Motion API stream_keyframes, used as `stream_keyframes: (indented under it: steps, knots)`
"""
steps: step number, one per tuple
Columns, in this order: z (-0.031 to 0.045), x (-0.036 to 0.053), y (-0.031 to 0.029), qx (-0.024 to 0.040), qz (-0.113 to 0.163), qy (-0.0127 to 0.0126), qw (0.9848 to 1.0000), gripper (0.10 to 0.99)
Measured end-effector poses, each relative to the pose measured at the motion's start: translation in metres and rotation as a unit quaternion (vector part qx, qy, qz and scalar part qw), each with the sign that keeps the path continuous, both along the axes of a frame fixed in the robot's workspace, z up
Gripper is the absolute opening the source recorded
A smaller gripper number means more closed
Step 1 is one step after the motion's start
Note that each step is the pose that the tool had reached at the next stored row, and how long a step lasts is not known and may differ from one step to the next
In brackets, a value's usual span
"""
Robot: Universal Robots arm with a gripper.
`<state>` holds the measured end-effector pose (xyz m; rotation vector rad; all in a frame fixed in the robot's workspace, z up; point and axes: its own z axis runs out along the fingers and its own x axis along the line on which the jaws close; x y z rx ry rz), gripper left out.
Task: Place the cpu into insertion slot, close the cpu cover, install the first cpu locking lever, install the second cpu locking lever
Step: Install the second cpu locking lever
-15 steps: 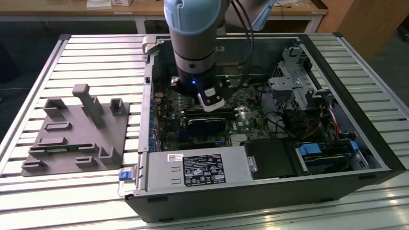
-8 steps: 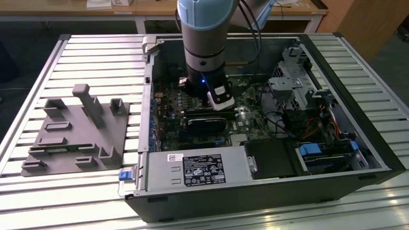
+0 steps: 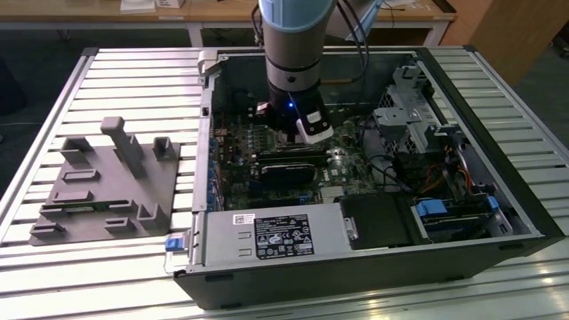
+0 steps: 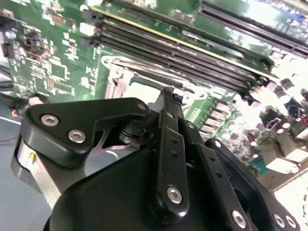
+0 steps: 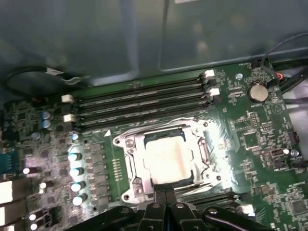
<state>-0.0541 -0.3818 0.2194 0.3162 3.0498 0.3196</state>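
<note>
In the exterior view the arm reaches down into the open computer case (image 3: 498, 220), and its gripper (image 3: 298, 137) hangs low over the green motherboard (image 3: 266, 187). In the second wrist view the black fingers (image 4: 168, 144) look pressed together with nothing between them, their tips just above the metal rim of the insertion slot (image 4: 120, 79), beside the long memory slots (image 4: 192, 55). In the first wrist view the cpu (image 5: 166, 156) lies seated in the slot under the lowered cpu cover (image 5: 131, 163), the closed fingertips at the socket's near edge.

Cpu (image 5: 167, 158) in insertion slot (image 5: 129, 166), cpu cover (image 5: 204, 149) down around it; memory slots (image 5: 139, 103) alongside.
</note>
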Motion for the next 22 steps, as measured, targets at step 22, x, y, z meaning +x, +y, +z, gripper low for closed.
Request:
stream_keyframes:
  steps: [22]
  knots:
    - [-0.0006, 0.0112, 0.0302, -0.0349, 0.000, 0.0008, 0.9994, 0.106]
